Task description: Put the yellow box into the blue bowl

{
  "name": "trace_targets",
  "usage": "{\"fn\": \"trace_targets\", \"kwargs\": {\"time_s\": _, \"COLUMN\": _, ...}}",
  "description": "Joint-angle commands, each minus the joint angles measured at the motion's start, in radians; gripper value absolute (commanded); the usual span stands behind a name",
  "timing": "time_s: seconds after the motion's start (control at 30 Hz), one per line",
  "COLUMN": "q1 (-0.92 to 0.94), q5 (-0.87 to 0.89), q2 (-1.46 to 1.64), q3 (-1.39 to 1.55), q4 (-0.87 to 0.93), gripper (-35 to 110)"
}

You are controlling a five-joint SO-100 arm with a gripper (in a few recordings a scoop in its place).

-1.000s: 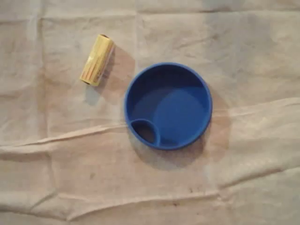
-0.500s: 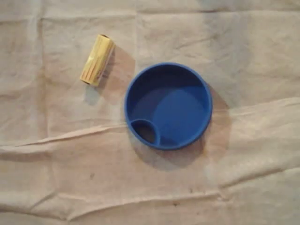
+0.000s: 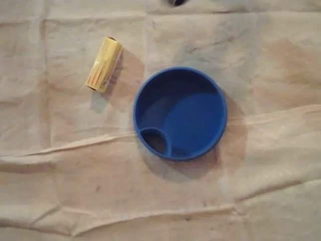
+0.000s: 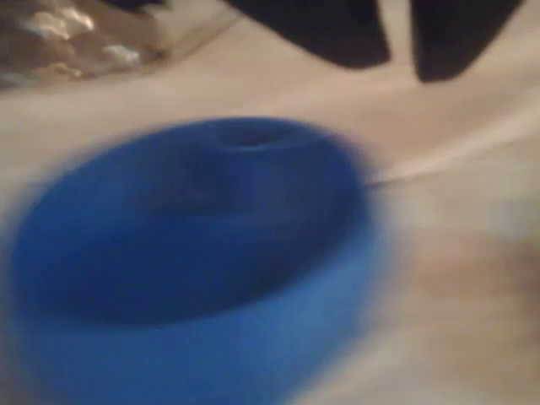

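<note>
The yellow box (image 3: 104,64) lies on its side on the cloth, up and left of the blue bowl (image 3: 179,113) in the overhead view. The bowl is round with a small round pocket at its lower left rim, and nothing lies in it. A dark bit of the arm (image 3: 175,2) shows at the top edge, far from the box. In the wrist view the blurred blue bowl (image 4: 194,253) sits large below my gripper (image 4: 401,72). Its two dark fingers (image 4: 337,34) hang from the top edge with a narrow gap and nothing between them.
A creased beige cloth (image 3: 75,191) covers the whole table, with raised folds running across below the bowl. A shiny crumpled thing (image 4: 67,38) shows at the wrist view's top left.
A dark bit of the arm has come into the overhead view at the top edge. The box and the bowl have not moved.
</note>
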Motion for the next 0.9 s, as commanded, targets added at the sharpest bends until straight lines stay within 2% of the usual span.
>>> {"fn": "trace_targets", "kwargs": {"time_s": 0.0, "q1": 0.06, "q5": -0.069, "q2": -0.078, "q3": -0.156, "q4": -0.015, "gripper": 0}}
{"fn": "trace_targets", "kwargs": {"time_s": 0.33, "q1": 0.184, "q5": -0.238, "q2": -0.36, "q3": -0.425, "q4": -0.005, "gripper": 0}}
{"fn": "trace_targets", "kwargs": {"time_s": 0.7, "q1": 0.268, "q5": -0.538, "q2": -0.64, "q3": -0.634, "q4": -0.003, "gripper": 1}}
{"fn": "trace_targets", "kwargs": {"time_s": 0.87, "q1": 0.284, "q5": -0.574, "q2": -0.726, "q3": -0.696, "q4": -0.003, "gripper": 1}}
